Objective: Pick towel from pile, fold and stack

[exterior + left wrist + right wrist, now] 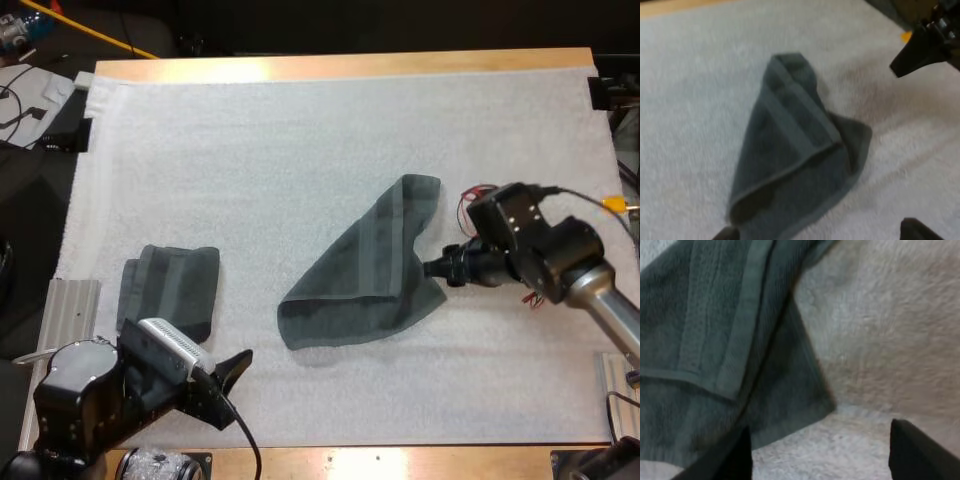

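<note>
The left gripper [230, 385] hangs open over the near edge of the mat [300, 150], its fingers [917, 231] spread and holding nothing, with a folded towel [170, 290] lying flat just beyond it on the left. Farther out, mid-mat, a loose towel [365, 275] lies doubled over in a rough triangle. The right gripper [437, 268] is moving well above the table near that towel's right corner, fingers [920, 452] apart and not clamped on the cloth.
</note>
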Controlling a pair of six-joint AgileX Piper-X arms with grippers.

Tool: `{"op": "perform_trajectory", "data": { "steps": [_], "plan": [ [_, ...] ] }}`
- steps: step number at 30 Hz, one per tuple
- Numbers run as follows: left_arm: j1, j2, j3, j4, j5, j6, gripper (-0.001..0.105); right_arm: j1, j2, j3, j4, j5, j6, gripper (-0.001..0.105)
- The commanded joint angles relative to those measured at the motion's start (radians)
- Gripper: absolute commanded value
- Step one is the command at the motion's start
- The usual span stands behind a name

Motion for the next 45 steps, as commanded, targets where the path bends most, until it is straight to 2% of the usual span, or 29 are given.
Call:
{"op": "perform_trajectory", "data": {
  "steps": [1, 6, 10, 22, 24, 28, 33, 35, 37, 39, 42, 45],
  "plan": [
    [-0.005, 0.005, -0.006, 0.047, 0.012, -0.01, 0.062, 0.006, -0.01, 0.088, -0.104, -0.048, 0.041, 0.057],
    [-0.004, 0.008, -0.005, 0.104, 0.018, -0.011, 0.062, 0.007, 0.014, 0.199, -0.26, -0.099, 0.116, 0.057],
    [-0.006, 0.009, -0.005, 0.138, 0.023, -0.01, 0.062, 0.008, 0.069, 0.246, -0.352, -0.134, 0.175, 0.056],
    [-0.004, 0.007, -0.004, 0.143, 0.016, -0.009, 0.062, -0.002, 0.261, 0.245, -0.44, -0.137, 0.197, 0.054],
    [-0.004, 0.007, -0.004, 0.143, 0.016, -0.01, 0.062, -0.001, 0.279, 0.245, -0.453, -0.146, 0.207, 0.05],
    [-0.004, 0.005, -0.005, 0.148, 0.016, -0.008, 0.062, -0.004, 0.301, 0.245, -0.46, -0.158, 0.224, 0.034],
    [-0.003, 0.004, -0.005, 0.149, 0.016, -0.009, 0.062, -0.002, 0.31, 0.246, -0.46, -0.168, 0.235, 0.03],
    [-0.003, 0.008, -0.005, 0.148, 0.016, -0.009, 0.062, -0.001, 0.31, 0.245, -0.456, -0.175, 0.236, 0.024],
    [-0.002, 0.007, -0.004, 0.145, 0.024, -0.007, 0.061, 0.004, 0.305, 0.248, -0.451, -0.168, 0.226, 0.025],
    [-0.005, 0.003, -0.006, 0.143, 0.025, -0.008, 0.061, 0.003, 0.306, 0.251, -0.446, -0.167, 0.215, 0.02],
    [-0.004, 0.005, -0.006, 0.144, 0.025, -0.006, 0.061, 0.003, 0.299, 0.251, -0.429, -0.168, 0.209, 0.003],
    [-0.005, 0.007, -0.005, 0.146, 0.024, -0.001, 0.061, 0.001, 0.282, 0.253, -0.394, -0.16, 0.189, 0.0]
  ]
}}
